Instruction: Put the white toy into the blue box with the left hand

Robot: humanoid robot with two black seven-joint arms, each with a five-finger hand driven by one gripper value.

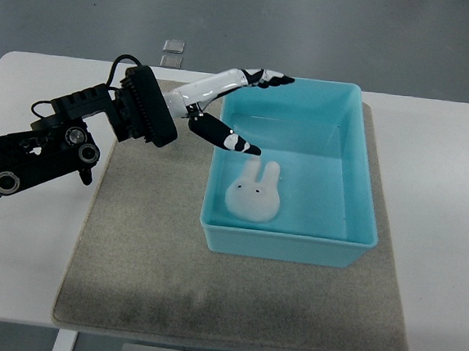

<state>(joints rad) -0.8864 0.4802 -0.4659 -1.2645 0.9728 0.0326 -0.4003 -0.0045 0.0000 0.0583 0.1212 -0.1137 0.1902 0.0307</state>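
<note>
From above, the white toy [253,193] lies flat inside the blue box [359,234], ears pointing toward the far wall, just below and to the right of the left hand [228,109], whose fingers are spread wide, holding nothing.
</note>
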